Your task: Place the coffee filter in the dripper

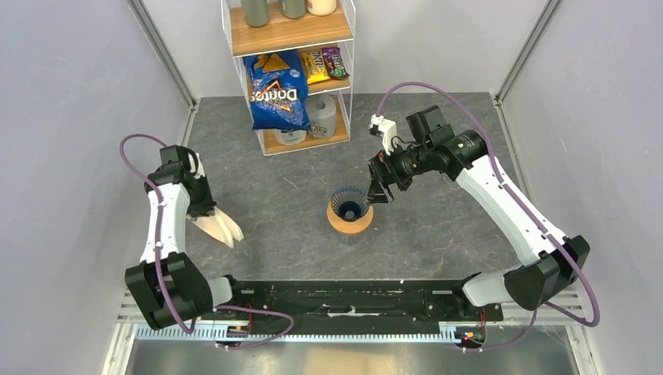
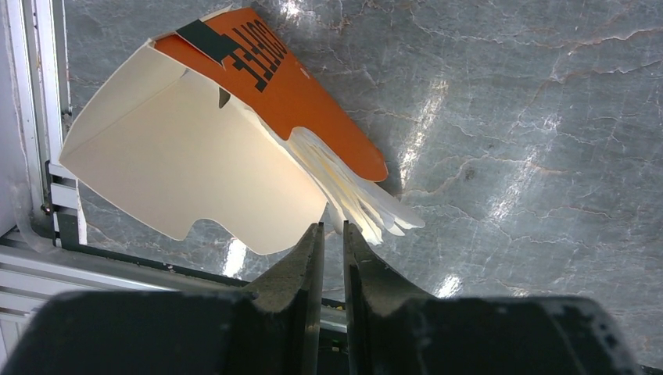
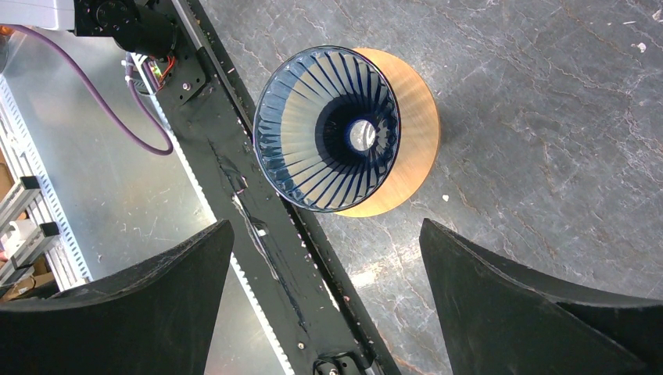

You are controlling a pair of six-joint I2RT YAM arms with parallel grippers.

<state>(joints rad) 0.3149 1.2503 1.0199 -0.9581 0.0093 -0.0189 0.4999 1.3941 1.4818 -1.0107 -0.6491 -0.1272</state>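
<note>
The dripper (image 1: 349, 203), a dark blue ribbed cone, stands upright on a round wooden ring (image 1: 349, 225) at mid table. It is empty in the right wrist view (image 3: 328, 129). My right gripper (image 1: 381, 187) hovers just right of and above it, jaws wide open and empty (image 3: 326, 226). My left gripper (image 1: 207, 211) is at the left, its tips (image 2: 332, 226) a narrow gap apart with filters between them. The tips pinch a fanned bundle of cream filters (image 2: 360, 195) in an orange and cream card sleeve (image 2: 195, 148). I see no single white coffee filter apart.
A wire shelf with a Doritos bag (image 1: 277, 90), candy packs and a jug stands at the back centre. The black base rail (image 1: 344, 301) runs along the near edge and shows in the right wrist view (image 3: 258, 203). A metal frame edge (image 2: 39, 156) lies left of the sleeve.
</note>
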